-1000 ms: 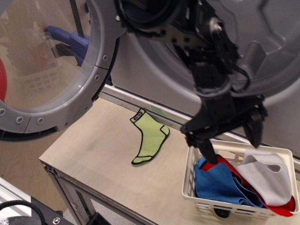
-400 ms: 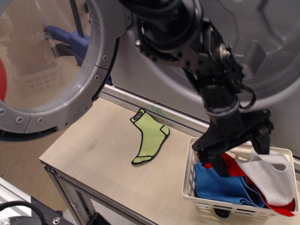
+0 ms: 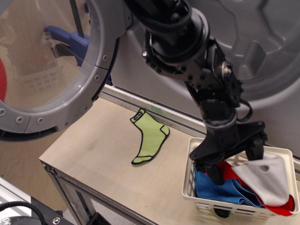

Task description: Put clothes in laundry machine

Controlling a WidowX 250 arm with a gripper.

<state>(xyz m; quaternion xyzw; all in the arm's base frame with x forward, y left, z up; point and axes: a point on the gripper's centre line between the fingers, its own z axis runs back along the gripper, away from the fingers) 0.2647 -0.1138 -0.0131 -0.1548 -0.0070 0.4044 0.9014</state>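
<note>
Gripper (image 3: 233,161) down inside the white slatted basket (image 3: 197,198), fingers spread, one dark finger (image 3: 214,172) planted against the blue cloth (image 3: 220,189), the other at the grey piece (image 3: 266,177); nothing pinched between them yet, as far as I can tell.

Clothes heaped in that basket — blue under, red (image 3: 233,170) showing between, light grey on top at right. Judged soft, light, limp felt: will drape and may drag a neighbour up with it. Best hold looks like a raised fold of the grey or red, pinched well in from the edge.

Basket walls crowd the fingers. Green sock (image 3: 149,139) lies flat on the wooden table (image 3: 89,154), apart from the basket — thin, harder to pinch.

Beyond, the laundry machine (image 3: 262,42) with its clear-windowed door (image 3: 47,70) swung open at left.
</note>
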